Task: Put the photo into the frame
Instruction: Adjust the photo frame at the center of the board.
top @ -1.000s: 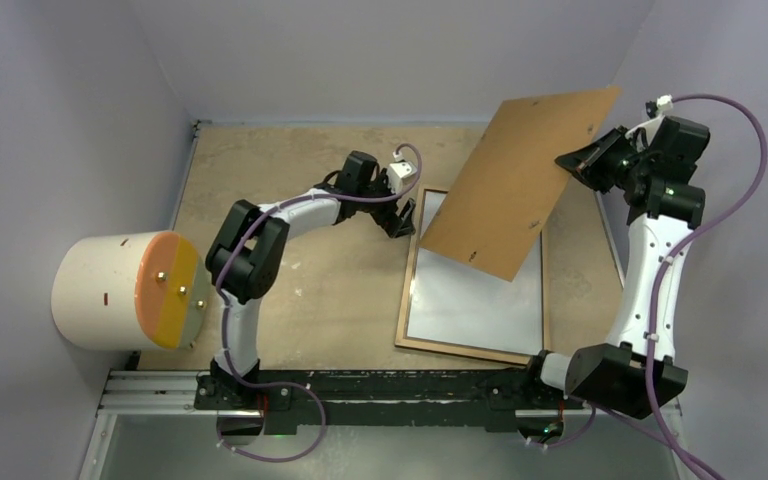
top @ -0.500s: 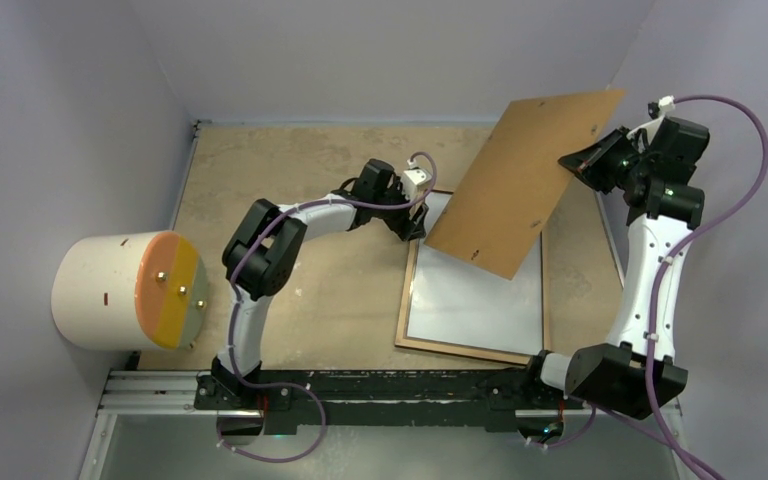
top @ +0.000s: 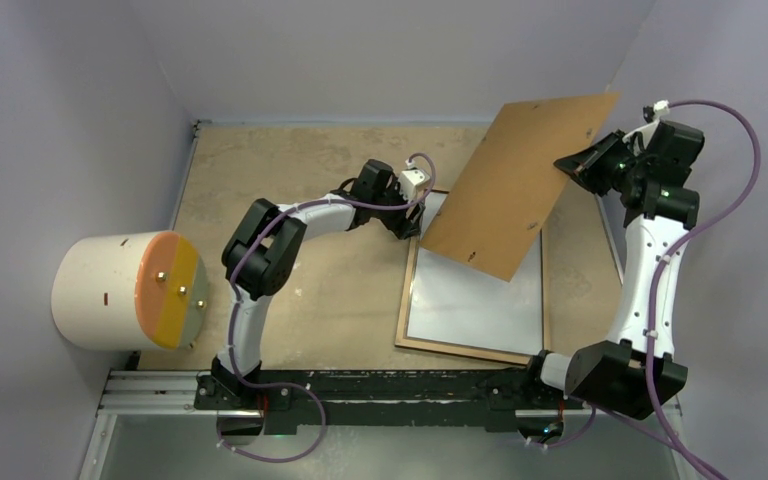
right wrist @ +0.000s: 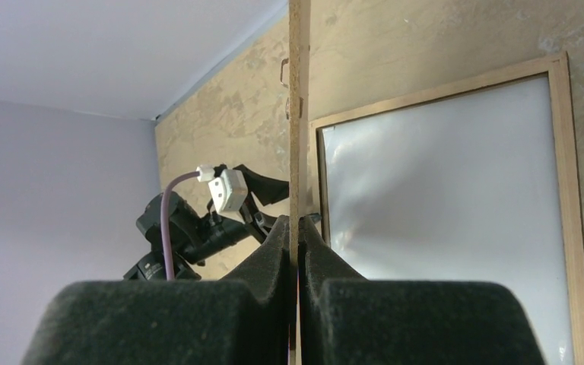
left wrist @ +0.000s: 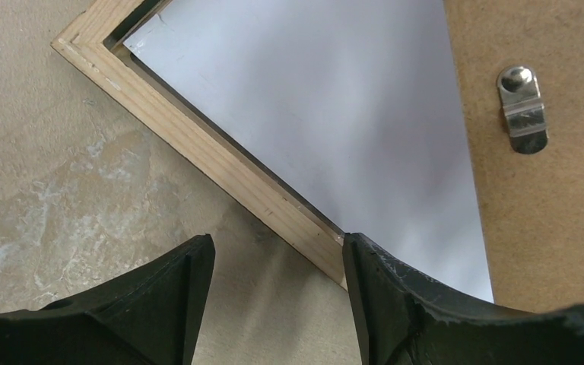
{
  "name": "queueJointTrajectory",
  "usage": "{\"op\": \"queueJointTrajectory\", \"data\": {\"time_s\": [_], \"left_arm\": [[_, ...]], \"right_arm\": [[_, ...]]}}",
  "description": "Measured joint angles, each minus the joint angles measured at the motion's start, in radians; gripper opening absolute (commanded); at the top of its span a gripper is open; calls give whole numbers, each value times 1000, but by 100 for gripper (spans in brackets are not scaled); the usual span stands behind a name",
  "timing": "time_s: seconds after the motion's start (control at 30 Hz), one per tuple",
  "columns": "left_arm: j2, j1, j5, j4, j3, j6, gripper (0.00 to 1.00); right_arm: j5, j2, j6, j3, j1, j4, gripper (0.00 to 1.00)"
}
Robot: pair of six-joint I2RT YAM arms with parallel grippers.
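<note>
Photo (top: 480, 290), seemingly the pale sheet, lies inside the frame (top: 470, 353). Right gripper (right wrist: 296, 228) clenches the backing board (top: 510, 180) tilted above the frame; a slip would drop it. Left gripper (left wrist: 274, 251), jaws apart astride the frame's rail, could shove it askew.

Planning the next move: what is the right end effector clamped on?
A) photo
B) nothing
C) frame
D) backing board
D: the right end effector pinches the backing board by its edge and holds it tilted above the frame.
</note>
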Motion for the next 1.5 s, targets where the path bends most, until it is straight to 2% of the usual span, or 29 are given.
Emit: {"op": "queueJointTrajectory", "data": {"time_s": [0.33, 0.5, 0.93, 1.1, 1.23, 1.5], "left_arm": [[0, 0, 63, -6, 0, -13, 68], [0, 0, 83, -19, 0, -11, 65], [0, -7, 31, -29, -18, 1, 54], [-5, -5, 26, -27, -23, 17, 53], [-32, 29, 11, -33, -51, 53, 53], [-92, 179, -37, -67, -100, 145, 52]], "right_arm": [[-10, -6, 9, -23, 0, 25, 0], [-8, -8, 12, -24, 0, 33, 0], [-7, -31, 19, -38, 0, 48, 0], [-18, -31, 20, -48, 0, 64, 0], [-60, -29, 37, -92, 0, 112, 0], [-115, 10, 85, -186, 65, 199, 0]]}}
